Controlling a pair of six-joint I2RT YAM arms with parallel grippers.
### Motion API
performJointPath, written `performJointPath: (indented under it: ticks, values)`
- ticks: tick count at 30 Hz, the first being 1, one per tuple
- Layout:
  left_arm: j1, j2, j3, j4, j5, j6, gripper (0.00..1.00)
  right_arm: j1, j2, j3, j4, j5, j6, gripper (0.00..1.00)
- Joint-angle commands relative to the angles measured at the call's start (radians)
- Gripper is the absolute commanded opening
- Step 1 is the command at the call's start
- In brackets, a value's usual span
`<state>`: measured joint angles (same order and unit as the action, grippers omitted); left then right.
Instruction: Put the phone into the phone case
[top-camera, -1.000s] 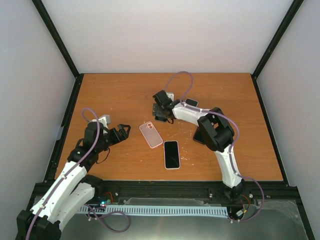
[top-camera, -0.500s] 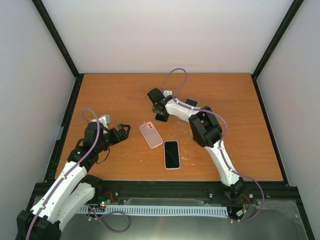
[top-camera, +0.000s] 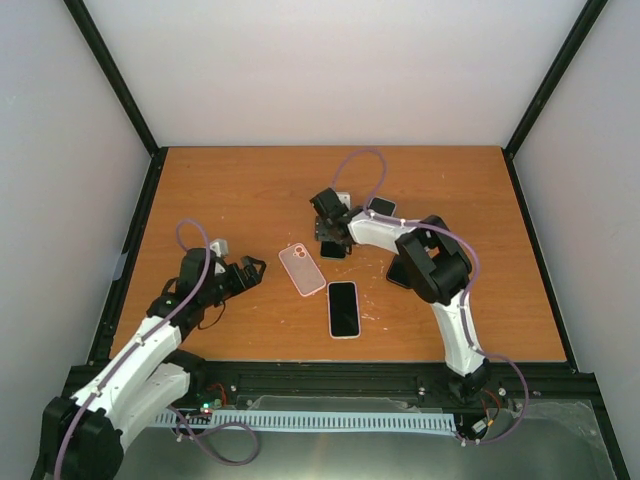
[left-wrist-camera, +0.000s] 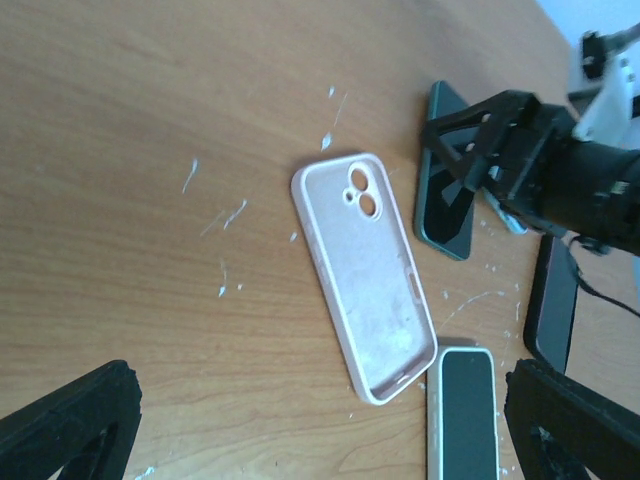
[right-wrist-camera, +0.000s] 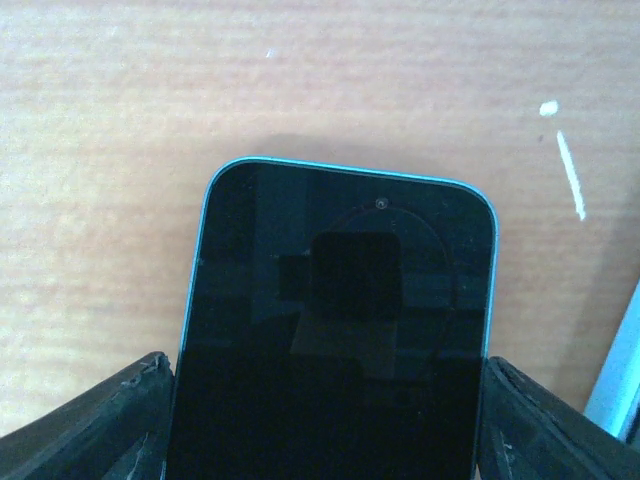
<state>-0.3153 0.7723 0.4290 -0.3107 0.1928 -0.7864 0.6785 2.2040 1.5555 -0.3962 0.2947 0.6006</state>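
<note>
An empty pink phone case (top-camera: 301, 270) lies open side up on the wooden table, also in the left wrist view (left-wrist-camera: 365, 275). A white-edged phone (top-camera: 343, 309) lies screen up just beside the case's near end (left-wrist-camera: 460, 415). My right gripper (top-camera: 330, 230) is shut on a blue-edged phone (top-camera: 333, 249), its fingers against the phone's two long edges (right-wrist-camera: 335, 330). This phone sits just beyond the case (left-wrist-camera: 445, 185). My left gripper (top-camera: 249, 270) is open and empty, left of the case, its fingertips (left-wrist-camera: 70, 425) spread wide.
A dark phone (top-camera: 383, 206) lies behind the right arm. Another dark one (top-camera: 400, 272) lies under the right arm's elbow, also in the left wrist view (left-wrist-camera: 555, 315). Black frame posts and white walls bound the table (top-camera: 220, 190).
My right gripper swung left and back, then came nearer and right, closing on the blue-edged phone. My left gripper came down slightly.
</note>
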Motion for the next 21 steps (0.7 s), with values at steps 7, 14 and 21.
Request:
performJointPath:
  ticks: [7, 14, 21]
  values:
    - [0.102, 0.082, -0.053, 0.142, 0.251, -0.054, 0.99, -0.002, -0.184, -0.2, 0.162, -0.282, -0.164, 0.54]
    - [0.161, 0.124, -0.056, 0.19, 0.328, -0.055, 0.99, -0.001, -0.262, -0.256, 0.248, -0.473, -0.222, 0.5]
    - [0.165, 0.145, -0.047, 0.207, 0.348, -0.073, 0.99, 0.013, -0.258, -0.289, 0.331, -0.641, -0.227, 0.5]
